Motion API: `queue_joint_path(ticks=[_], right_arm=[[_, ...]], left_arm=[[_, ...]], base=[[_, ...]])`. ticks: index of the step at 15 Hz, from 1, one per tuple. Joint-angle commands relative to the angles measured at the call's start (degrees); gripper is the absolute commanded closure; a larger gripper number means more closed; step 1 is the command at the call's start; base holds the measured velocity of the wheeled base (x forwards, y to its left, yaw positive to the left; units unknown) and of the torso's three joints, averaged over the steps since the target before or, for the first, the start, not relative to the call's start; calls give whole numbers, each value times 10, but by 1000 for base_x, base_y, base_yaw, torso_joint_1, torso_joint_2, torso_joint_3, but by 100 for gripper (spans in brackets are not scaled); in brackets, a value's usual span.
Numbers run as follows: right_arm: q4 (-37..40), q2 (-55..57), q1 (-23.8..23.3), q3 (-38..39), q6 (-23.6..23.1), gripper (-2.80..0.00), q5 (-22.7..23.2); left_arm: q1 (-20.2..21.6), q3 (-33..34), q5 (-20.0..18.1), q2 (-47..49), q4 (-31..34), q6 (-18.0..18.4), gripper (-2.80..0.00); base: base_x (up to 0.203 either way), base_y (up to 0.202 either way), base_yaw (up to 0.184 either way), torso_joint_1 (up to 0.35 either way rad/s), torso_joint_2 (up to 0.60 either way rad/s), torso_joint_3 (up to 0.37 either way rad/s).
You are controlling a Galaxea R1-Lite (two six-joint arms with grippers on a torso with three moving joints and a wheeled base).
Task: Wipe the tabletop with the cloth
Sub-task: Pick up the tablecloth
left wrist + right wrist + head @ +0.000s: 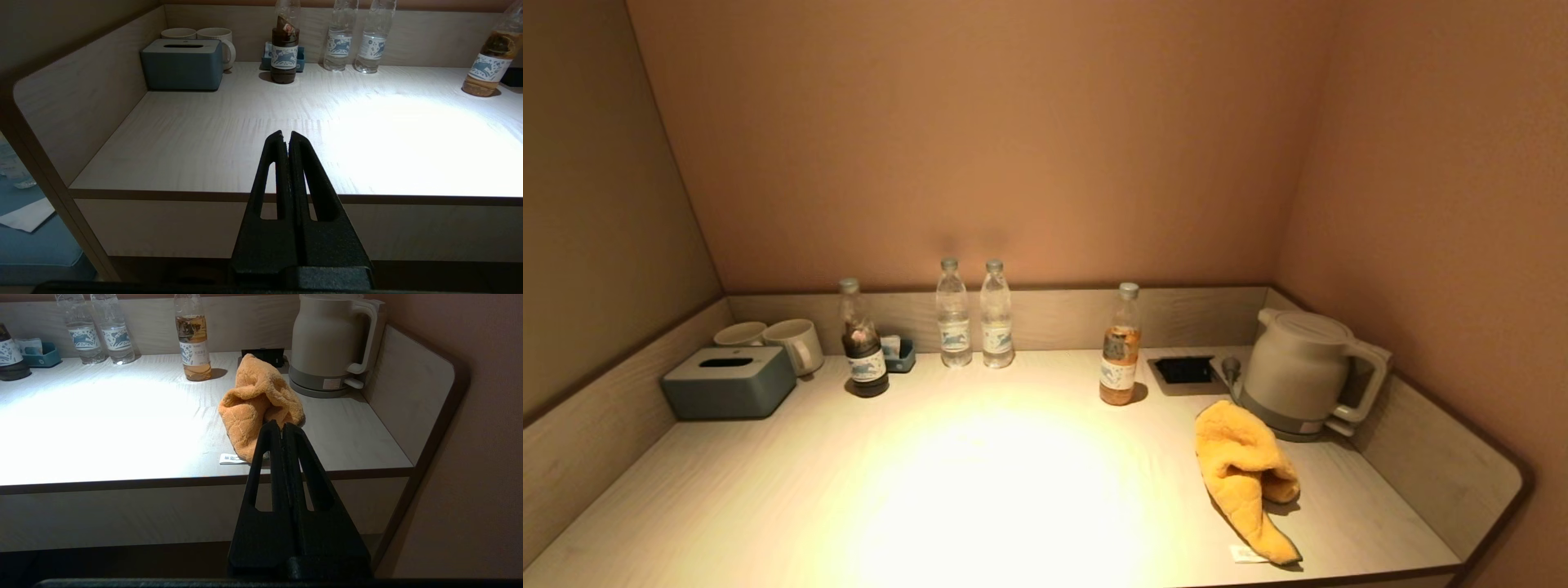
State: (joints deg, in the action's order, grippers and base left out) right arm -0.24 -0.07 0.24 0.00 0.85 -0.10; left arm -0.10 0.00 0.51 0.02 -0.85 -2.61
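A crumpled orange cloth (1245, 474) lies on the light wooden tabletop (980, 490) at the front right, just in front of the kettle. It also shows in the right wrist view (257, 400). My right gripper (282, 425) is shut and empty, held off the table's front edge, short of the cloth. My left gripper (286, 134) is shut and empty, held off the front edge at the left side of the table. Neither arm shows in the head view.
A beige kettle (1298, 371) stands at the back right beside a black socket panel (1184, 370). An orange-drink bottle (1119, 347), two water bottles (972, 314), a dark bottle (862, 343), two mugs (776, 339) and a grey tissue box (727, 381) line the back and left. Raised walls border three sides.
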Motion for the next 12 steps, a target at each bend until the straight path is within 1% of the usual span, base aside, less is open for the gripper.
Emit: queue_joint_path(ticks=[1, 12], right_arm=[[0, 1, 0, 0, -1, 0, 0], [0, 2, 0, 0, 0, 0, 0]], left_arm=[[0, 0, 0, 0, 0, 0, 0], [0, 0, 0, 0, 0, 0, 0]], base=[[0, 0, 0, 0, 0, 0], [0, 0, 0, 0, 0, 0]])
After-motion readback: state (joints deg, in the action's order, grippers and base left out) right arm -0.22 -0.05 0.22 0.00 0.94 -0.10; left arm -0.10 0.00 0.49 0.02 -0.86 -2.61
